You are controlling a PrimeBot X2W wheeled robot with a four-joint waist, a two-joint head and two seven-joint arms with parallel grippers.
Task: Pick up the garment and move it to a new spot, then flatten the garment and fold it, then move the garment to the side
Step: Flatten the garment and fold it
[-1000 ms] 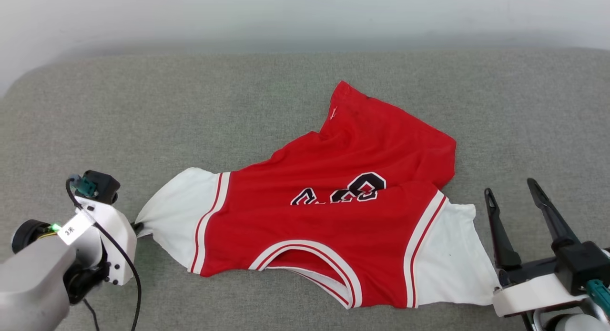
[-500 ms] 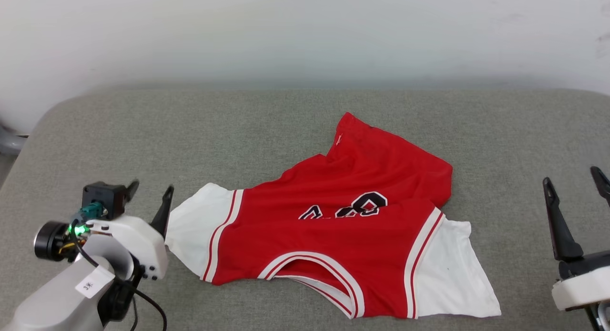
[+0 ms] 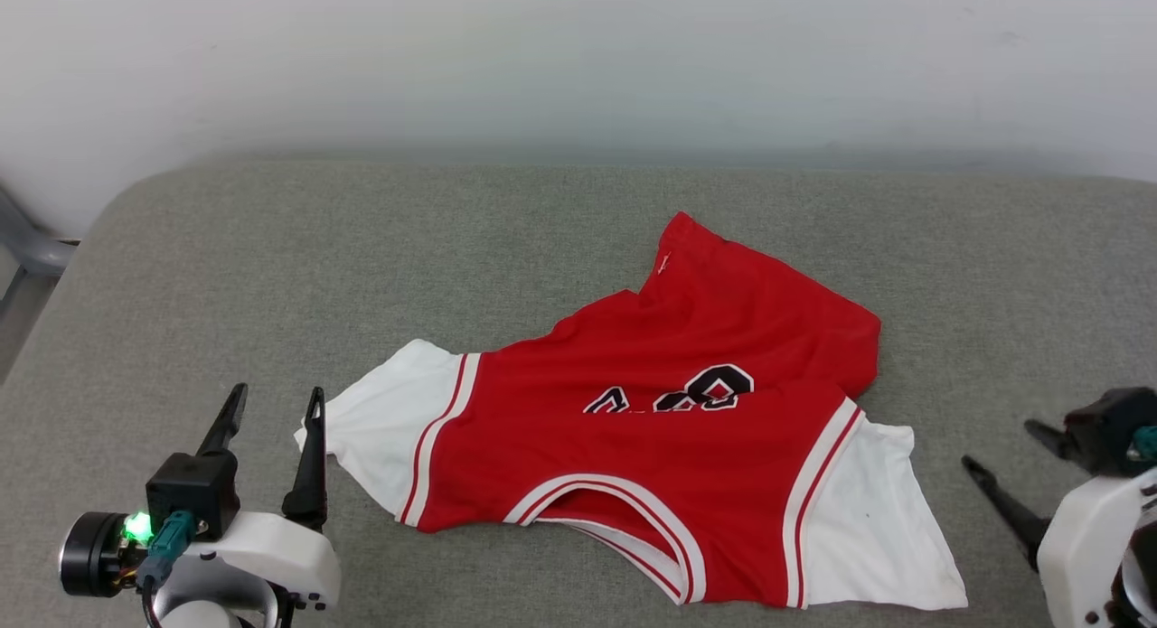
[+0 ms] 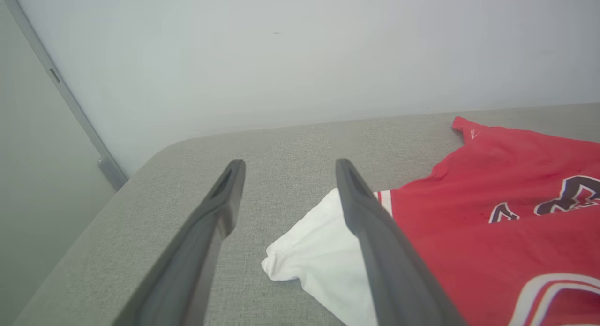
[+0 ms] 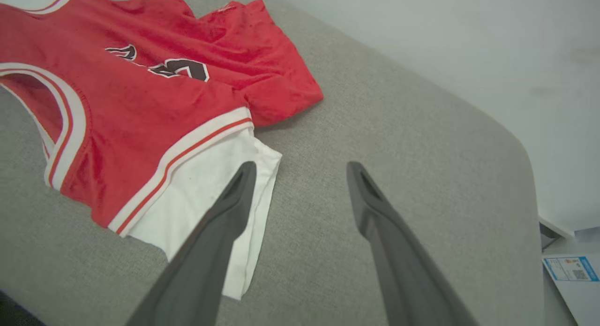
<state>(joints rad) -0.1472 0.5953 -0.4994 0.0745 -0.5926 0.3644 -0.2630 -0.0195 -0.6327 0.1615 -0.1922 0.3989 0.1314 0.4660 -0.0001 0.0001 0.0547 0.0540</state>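
Observation:
The garment (image 3: 651, 429), a red jersey with white sleeves, lies rumpled on the grey padded table (image 3: 362, 248), collar toward me. A fold across its middle hides part of the black print. My left gripper (image 3: 277, 393) stands open just left of the white left sleeve (image 3: 380, 429), holding nothing. In the left wrist view the sleeve's tip (image 4: 300, 260) rests on the table between and below my left gripper (image 4: 289, 163) fingers. My right gripper (image 3: 1001, 445) is open to the right of the other sleeve (image 3: 877, 520). In the right wrist view my right gripper (image 5: 301, 164) hovers beside that sleeve's edge (image 5: 220, 176).
A pale wall runs behind the table. A grey frame piece (image 3: 27, 248) stands off the table's left end. Off the right end, papers with a blue label (image 5: 569, 269) lie lower down. Bare grey surface surrounds the jersey, widest at the left and back.
My left gripper let go of the left sleeve, opened and rose. The right gripper turned to point more to the left. The head camera shifted, showing more wall.

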